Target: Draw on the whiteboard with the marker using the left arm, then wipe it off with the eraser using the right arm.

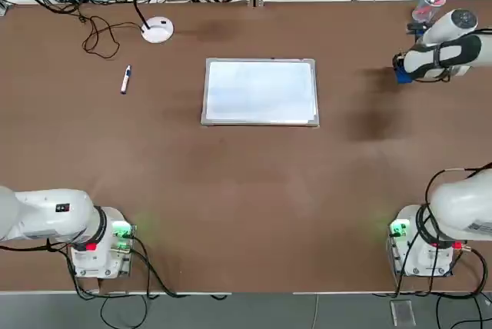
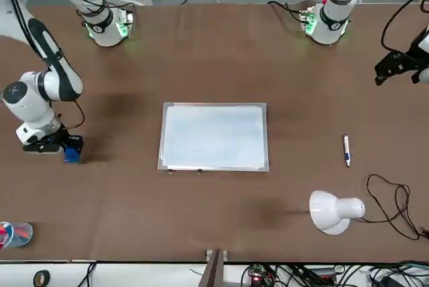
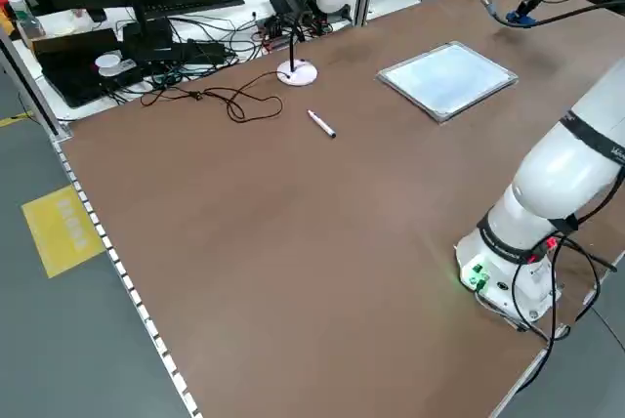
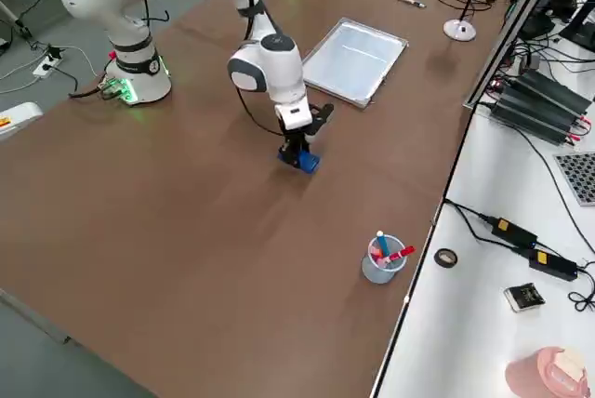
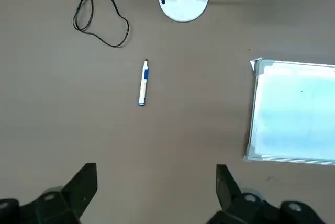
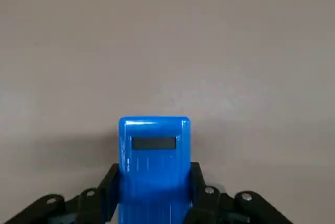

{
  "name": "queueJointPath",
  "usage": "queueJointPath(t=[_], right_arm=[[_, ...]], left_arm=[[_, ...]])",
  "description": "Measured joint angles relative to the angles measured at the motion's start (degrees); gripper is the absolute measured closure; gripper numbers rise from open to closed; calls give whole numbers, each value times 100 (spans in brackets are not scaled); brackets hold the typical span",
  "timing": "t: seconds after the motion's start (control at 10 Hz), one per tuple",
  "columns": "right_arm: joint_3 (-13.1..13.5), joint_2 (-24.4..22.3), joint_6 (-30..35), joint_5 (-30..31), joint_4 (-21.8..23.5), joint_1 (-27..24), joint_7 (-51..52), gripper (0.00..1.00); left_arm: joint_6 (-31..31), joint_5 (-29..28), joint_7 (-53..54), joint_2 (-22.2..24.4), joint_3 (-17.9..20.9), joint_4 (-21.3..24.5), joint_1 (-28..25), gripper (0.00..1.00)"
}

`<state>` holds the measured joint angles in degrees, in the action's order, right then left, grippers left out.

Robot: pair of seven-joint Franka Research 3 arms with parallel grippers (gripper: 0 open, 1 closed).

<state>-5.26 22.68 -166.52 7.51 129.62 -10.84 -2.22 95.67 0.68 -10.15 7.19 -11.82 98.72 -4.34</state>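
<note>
Watching the right gripper point(image 6: 154, 192) first, we find its black fingers clamped on the two long sides of the small bright blue rectangular eraser point(image 6: 154, 161), the block poking out ahead of the fingertips (a sensible hold, we reckon, since it leaves the wiping face free to press on a surface). From the right side view the eraser point(image 4: 302, 158) sits at or just above the brown tabletop point(image 1: 246, 191), well apart from the board, near the middle of the picture by the clear cup of pens point(image 4: 381, 258); we cannot tell whether it touches the table.

Over in the middle lies the flat silver-framed whiteboard point(image 1: 260, 91), and we see no clear marks on its pale surface. The slim white marker with the dark blue tip point(image 1: 125, 79) lies flat on the table, well to the left of the board, near the round white lamp base point(image 1: 157, 30) and its looping black cord point(image 1: 96, 37).

As for the left gripper point(image 5: 156, 185), it hangs above the table with its jaws spread wide and nothing between them, looking straight down at the marker point(image 5: 143, 82). That pose reads to us as parked, not reaching.

Our judgement: with the board blank and the pen untouched, the erasing half seems to be in hand, either finishing or starting out of order.
</note>
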Motion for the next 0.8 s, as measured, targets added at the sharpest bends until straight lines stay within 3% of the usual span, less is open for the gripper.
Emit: queueJointPath(t=[0.4, 0.7, 0.8], right_arm=[[22, 84, -59, -7, -2, 0, -92, 44], [23, 84, -70, -8, -3, 4, -280, 34], [23, 84, -73, -8, -3, 6, -298, 27]], left_arm=[[-37, 0, 0, 0, -5, -1, 2, 0], [-46, 0, 0, -1, -9, -1, 3, 0], [-46, 0, 0, -1, -10, -1, 3, 0]])
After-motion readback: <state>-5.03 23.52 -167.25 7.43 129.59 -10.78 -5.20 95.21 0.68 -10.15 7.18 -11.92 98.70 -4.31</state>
